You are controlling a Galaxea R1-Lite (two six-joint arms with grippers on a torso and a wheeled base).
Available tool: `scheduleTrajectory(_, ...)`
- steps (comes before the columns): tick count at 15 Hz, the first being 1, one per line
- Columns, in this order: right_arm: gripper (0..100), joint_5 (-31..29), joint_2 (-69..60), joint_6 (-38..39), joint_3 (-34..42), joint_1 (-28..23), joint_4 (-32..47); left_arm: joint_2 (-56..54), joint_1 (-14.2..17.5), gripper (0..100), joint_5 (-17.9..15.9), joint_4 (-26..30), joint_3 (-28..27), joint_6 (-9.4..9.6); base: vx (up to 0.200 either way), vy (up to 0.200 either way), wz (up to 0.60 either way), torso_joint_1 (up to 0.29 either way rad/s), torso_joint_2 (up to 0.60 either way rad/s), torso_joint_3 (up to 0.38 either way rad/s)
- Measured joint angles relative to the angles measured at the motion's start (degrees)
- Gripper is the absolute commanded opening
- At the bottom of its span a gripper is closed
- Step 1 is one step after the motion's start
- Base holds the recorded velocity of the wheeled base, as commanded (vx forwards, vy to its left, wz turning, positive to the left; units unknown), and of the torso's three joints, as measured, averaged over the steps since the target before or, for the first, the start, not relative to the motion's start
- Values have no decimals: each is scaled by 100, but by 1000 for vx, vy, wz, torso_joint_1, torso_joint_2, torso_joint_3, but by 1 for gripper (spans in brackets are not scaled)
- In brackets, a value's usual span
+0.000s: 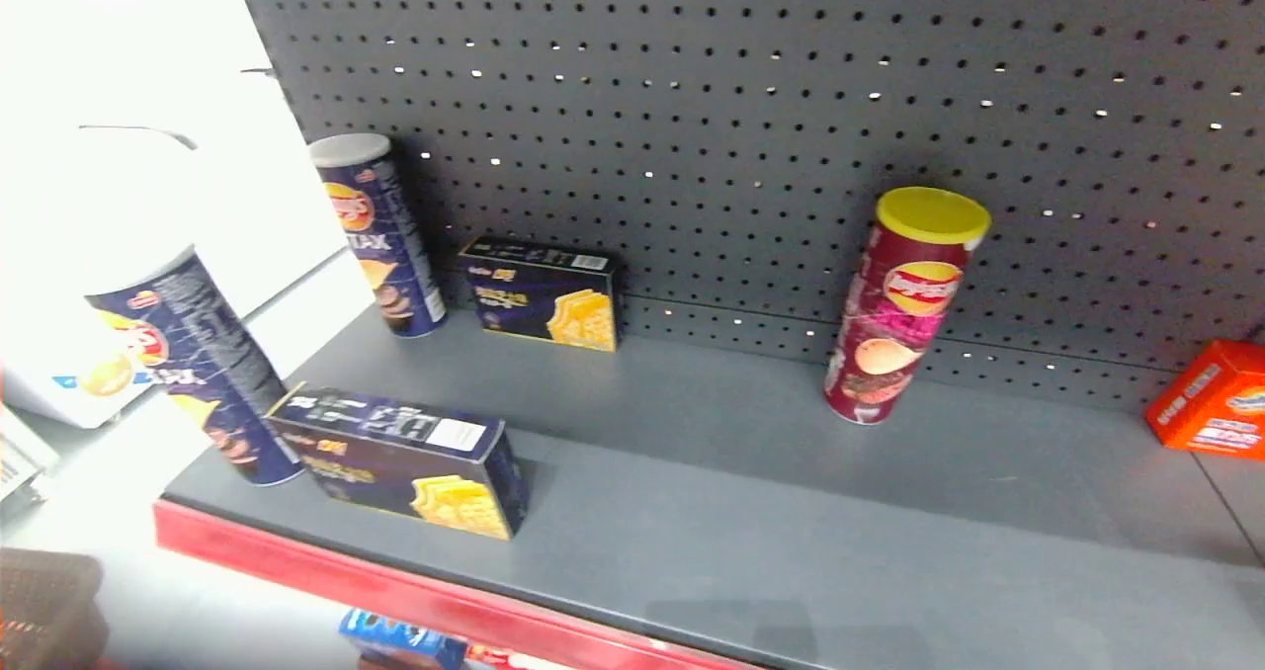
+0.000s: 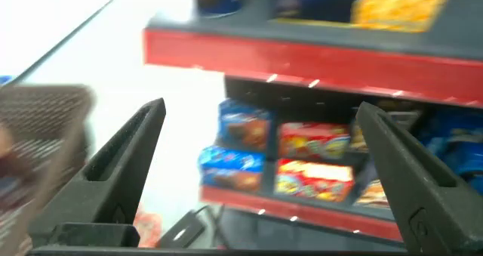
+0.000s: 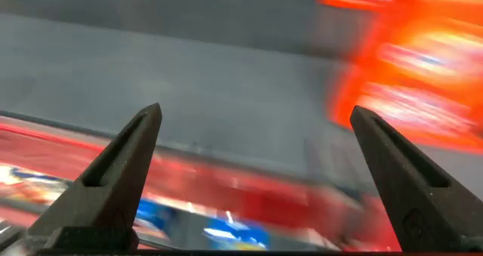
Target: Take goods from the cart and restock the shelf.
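Spreads left gripper (image 2: 260,109) wide, empty, before the red front edge of the shelf (image 2: 317,56). Holds right gripper (image 3: 256,111) equally apart, empty, facing the orange box (image 3: 423,52) at the right edge. Spots maroon can (image 1: 894,304) upright near the back, navy cans (image 1: 380,235) and navy boxes (image 1: 405,458) toward the left edge.

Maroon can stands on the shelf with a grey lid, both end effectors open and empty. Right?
Not quite. The lid of the maroon can is yellow, not grey; the head view shows it. The rest holds: the can stands on the shelf, and the left end effector and right end effector are both open and empty.
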Motion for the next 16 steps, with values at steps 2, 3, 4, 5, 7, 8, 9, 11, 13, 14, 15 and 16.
scheduleTrajectory(2, 100, 0, 0, 0, 0, 0, -2, 0, 0, 100, 0, 2, 0, 2, 0, 0, 600, 0, -5, 0)
scheduleTrajectory(3, 100, 0, 0, 0, 0, 0, -2, 0, 2, 100, -2, 2, 0, 0, 0, 0, 600, -2, 2, 2)
scheduleTrajectory(4, 100, 0, 0, 2, 0, 0, 0, 0, 2, 100, -2, 2, 0, 0, 0, 0, 600, 2, 2, -2)
scheduleTrajectory(5, 100, 2, 0, 0, 0, 0, -2, -2, 0, 100, 0, 0, 0, 2, 0, 0, 600, 2, 7, 7)
scheduleTrajectory(7, 100, 2, 0, 2, 0, 0, -2, 0, -2, 100, 0, 2, 0, 2, 0, 0, 600, 0, 2, 2)
scheduleTrajectory(8, 100, 0, 0, 0, 0, 0, -2, 0, -2, 100, -2, 2, 0, 2, 0, 0, 600, 2, -2, 2)
scheduleTrajectory(9, 100, 2, 0, 0, 0, 0, -2, -2, -2, 100, -2, 0, 0, 0, 0, 0, 0, 0, 0, 0)
scheduleTrajectory(11, 100, 2, 0, 7, 0, 0, 5, -2, -2, 100, 0, -2, 0, 2, 0, 0, 0, 0, 0, 0)
scheduleTrajectory(13, 100, 2, 0, 7, 0, -5, -5, -2, -2, 100, -2, 5, 0, 2, 0, 0, 0, 0, 0, 0)
scheduleTrajectory(14, 100, 0, 0, 9, 0, 10, 5, -2, 9, 100, -2, -4, -2, 2, 0, 0, 0, 0, 0, 0)
scheduleTrajectory(15, 100, 0, 0, 7, 0, 0, -2, 0, 0, 100, -2, 5, -2, 2, 0, 0, 0, 0, 0, 0)
scheduleTrajectory(16, 100, 0, 0, 7, 0, -2, -2, -2, -2, 100, -4, 2, -2, 2, 0, 0, 0, 0, 0, 0)
